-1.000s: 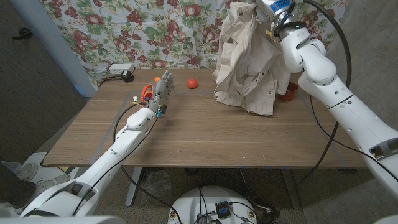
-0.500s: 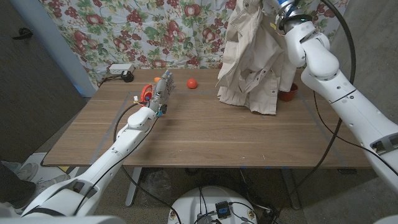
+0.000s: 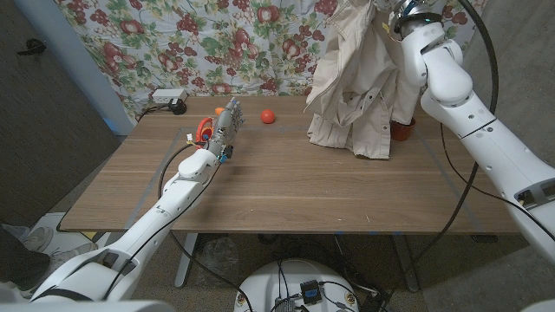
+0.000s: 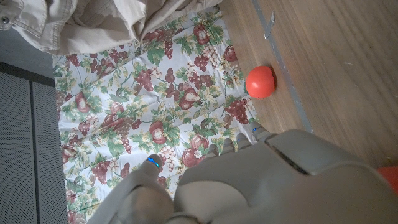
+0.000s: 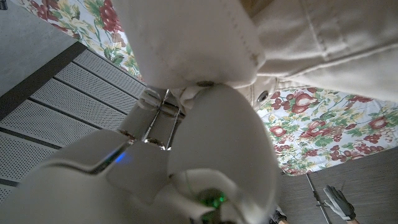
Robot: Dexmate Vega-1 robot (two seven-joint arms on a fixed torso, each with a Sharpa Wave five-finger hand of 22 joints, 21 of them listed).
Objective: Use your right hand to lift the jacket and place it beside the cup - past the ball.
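Observation:
The beige jacket [image 3: 357, 82] hangs over the table's far right, gripped at its top by my right hand [image 3: 401, 10], which is out of the head view past its top edge. In the right wrist view the hand [image 5: 205, 143] pinches a fold of the jacket [image 5: 311, 43]. Its hem hangs low over the wood and covers part of the red cup [image 3: 401, 132]. The red ball [image 3: 268, 115] lies to the left of the jacket. My left hand [image 3: 227, 121] is held level with nothing in it, left of the ball. The left wrist view shows the ball [image 4: 260, 81] and the jacket [image 4: 93, 25].
An orange-red object [image 3: 203, 130] sits just beside my left hand, and a small orange thing [image 3: 218, 110] lies behind it. A white power strip [image 3: 165, 97] rests at the table's far left edge. A floral curtain [image 3: 217, 43] hangs behind the table.
My right hand has carried the jacket higher and further right, so it now hangs over the cup. The left arm and the ball have not moved.

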